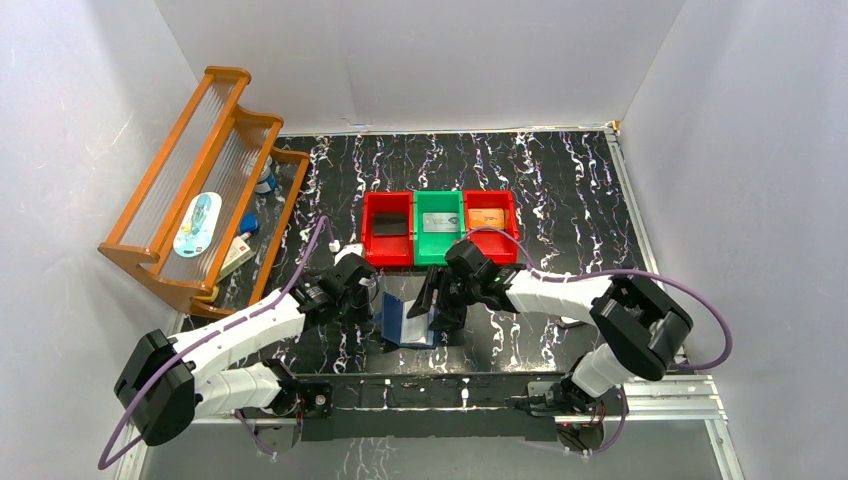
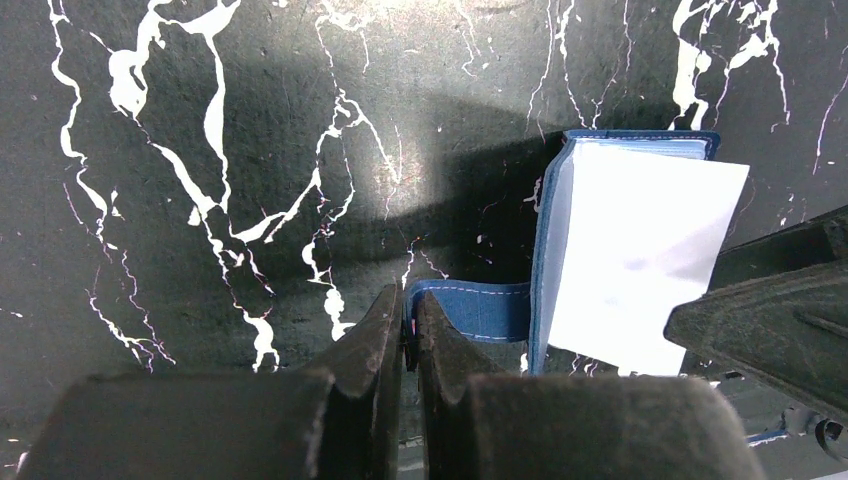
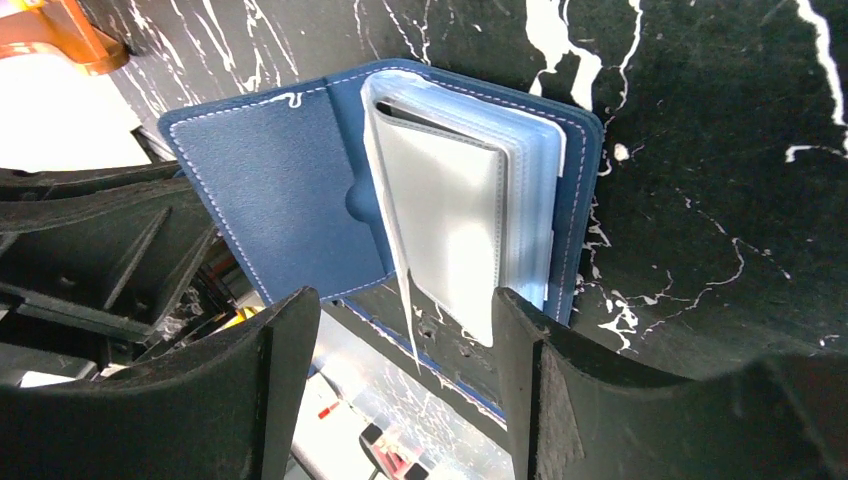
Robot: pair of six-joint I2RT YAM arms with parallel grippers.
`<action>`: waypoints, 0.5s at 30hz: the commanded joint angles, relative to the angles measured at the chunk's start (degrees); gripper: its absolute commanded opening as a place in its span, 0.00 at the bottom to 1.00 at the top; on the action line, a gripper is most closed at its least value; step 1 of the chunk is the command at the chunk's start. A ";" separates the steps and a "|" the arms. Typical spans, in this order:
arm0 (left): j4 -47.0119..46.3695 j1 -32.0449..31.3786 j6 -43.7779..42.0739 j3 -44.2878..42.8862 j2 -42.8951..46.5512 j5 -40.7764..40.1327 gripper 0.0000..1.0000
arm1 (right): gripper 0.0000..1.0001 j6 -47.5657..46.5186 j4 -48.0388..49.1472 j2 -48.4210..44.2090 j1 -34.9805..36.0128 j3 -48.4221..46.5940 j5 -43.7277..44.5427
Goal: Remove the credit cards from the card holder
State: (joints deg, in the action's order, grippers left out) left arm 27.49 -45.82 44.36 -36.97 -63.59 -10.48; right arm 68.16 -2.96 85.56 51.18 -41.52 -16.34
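Pinched tight in the left gripper (image 2: 408, 330): stitched navy flap of the card holder (image 2: 480, 310). Part open near its glossy clear sleeves (image 3: 450, 220): right gripper (image 3: 405, 305), over white-veined black table (image 3: 700, 150).

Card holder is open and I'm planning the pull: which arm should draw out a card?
Probably right: the right gripper hangs open at the sleeves; the left gripper is clamped on the card holder.
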 commanded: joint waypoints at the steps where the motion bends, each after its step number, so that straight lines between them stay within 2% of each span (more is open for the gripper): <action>1: 1.01 0.21 -0.31 0.52 0.66 0.69 0.00 | 0.72 -0.18 2.17 1.44 0.50 -1.61 -1.85; 15: 1.08 0.24 -0.96 0.36 -0.35 1.12 0.00 | 0.70 0.53 6.34 2.88 0.59 -1.73 -4.12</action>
State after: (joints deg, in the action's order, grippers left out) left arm 27.46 -45.82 43.79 -36.88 -64.16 -10.02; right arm 68.60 -0.71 88.51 51.51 -41.52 -18.59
